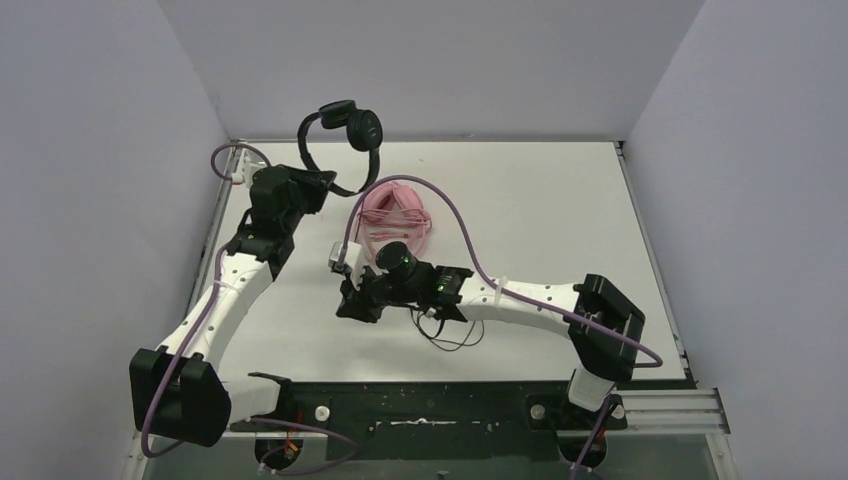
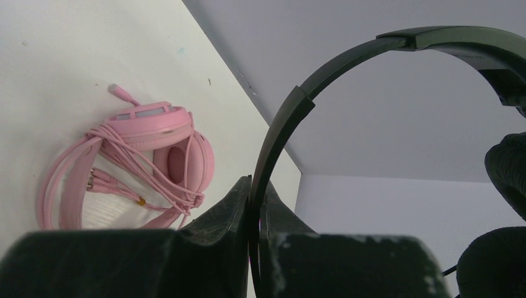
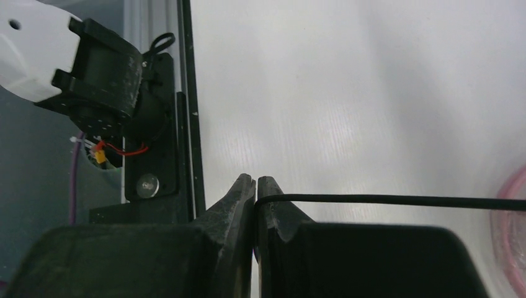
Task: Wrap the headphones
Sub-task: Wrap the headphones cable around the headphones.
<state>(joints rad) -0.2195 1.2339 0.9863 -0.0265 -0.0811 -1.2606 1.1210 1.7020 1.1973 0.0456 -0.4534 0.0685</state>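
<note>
"What's the left arm [image 1: 225, 290] doing?"

"It reaches to the far left, its left gripper [image 2: 254, 186] clamped on the headband of the black headphones [image 1: 345, 125], held up off the table [image 1: 560, 220]."

"And the right arm [image 1: 530, 298]?"

"It's stretched low leftward, with the right gripper [image 3: 255, 182] pinching the thin black cable [image 3: 403, 200]. The pink headphones [image 1: 395, 215], cable looped over them, lie just beyond at mid-table."

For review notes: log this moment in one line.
left jaws: shut on black headset's band | right jaws: shut on thin black cable | pink padded headset: on white table
</note>
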